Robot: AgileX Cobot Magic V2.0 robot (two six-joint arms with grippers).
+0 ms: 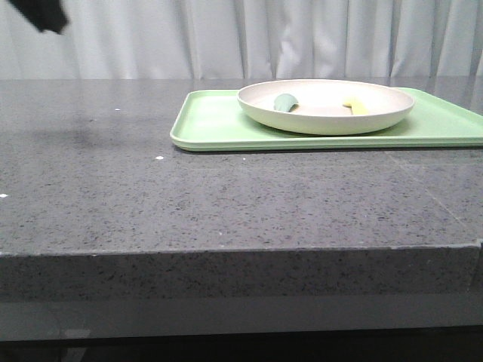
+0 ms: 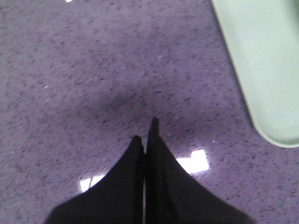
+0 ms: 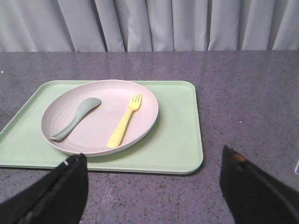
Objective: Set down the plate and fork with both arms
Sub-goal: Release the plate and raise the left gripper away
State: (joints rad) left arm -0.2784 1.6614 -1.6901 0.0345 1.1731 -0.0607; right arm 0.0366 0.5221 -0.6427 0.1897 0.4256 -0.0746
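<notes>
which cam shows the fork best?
Right wrist view: the whole fork lies in plain sight on the plate, tines clear. Front view shows only a yellow sliver over the rim. Left wrist view doesn't show it.

left gripper: matte black, two tapered wedge fingers ending in thin pointed tips | right gripper: matte black, broad angular fingers, small pale fleck at each tip | front view: black arm fragment at 10 o'clock

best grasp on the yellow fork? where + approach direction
Probably mid-handle, from above. The fork lies flat inside the plate, tines toward the curtain, beside the spoon. Its handle is narrow and straight, so close the right gripper across its width; the plate's raised rim blocks a low sideways approach.
</notes>
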